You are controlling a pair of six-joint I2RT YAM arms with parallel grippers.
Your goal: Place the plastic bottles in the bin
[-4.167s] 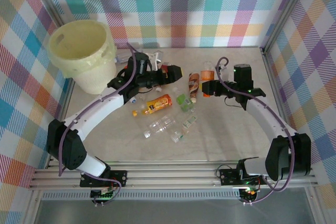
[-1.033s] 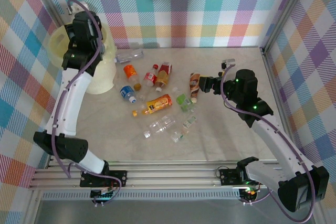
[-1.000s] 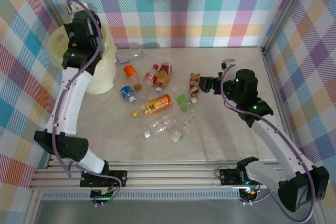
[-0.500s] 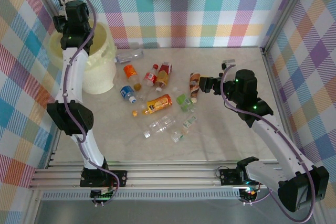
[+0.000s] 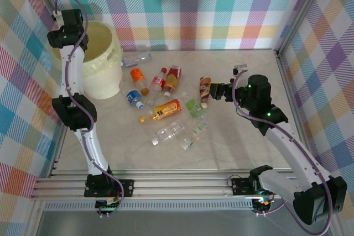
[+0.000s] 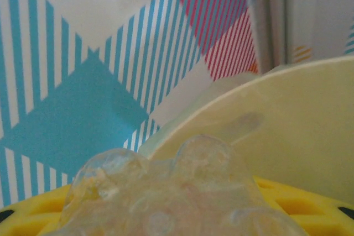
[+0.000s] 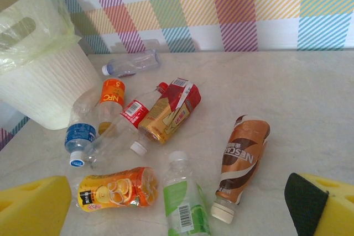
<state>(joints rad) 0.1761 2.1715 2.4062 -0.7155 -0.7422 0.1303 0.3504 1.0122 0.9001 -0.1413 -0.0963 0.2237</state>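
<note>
So my left gripper (image 6: 166, 214) is clamped on a clear crushed bottle (image 6: 166, 186). You can see the crumpled plastic sitting between the yellow pads (image 6: 27, 219) in the wrist cam. From above, that gripper is up over the far left edge of the bin (image 5: 97, 75), and in the wrist cam the cream rim curves right in front of the held bottle with the checked wall (image 6: 83, 109) behind it. My right gripper (image 7: 177, 203) is wide open with nothing in it, well up over the table (image 7: 287, 92). A green-label bottle (image 7: 185, 200) shows between its fingers with its white cap pointing away from me. The brown Nescafe bottle (image 7: 243, 156) is just beside it toward my right finger, cap end nearest the gripper. An orange bottle (image 7: 116, 189) lies off by the left finger. Further ahead there's a red-and-gold bottle (image 7: 168, 111), an orange NFC bottle (image 7: 110, 95) and a blue-label bottle (image 7: 77, 136), all lying loose on the table. The bin is well ahead and to the left of that gripper.
</note>
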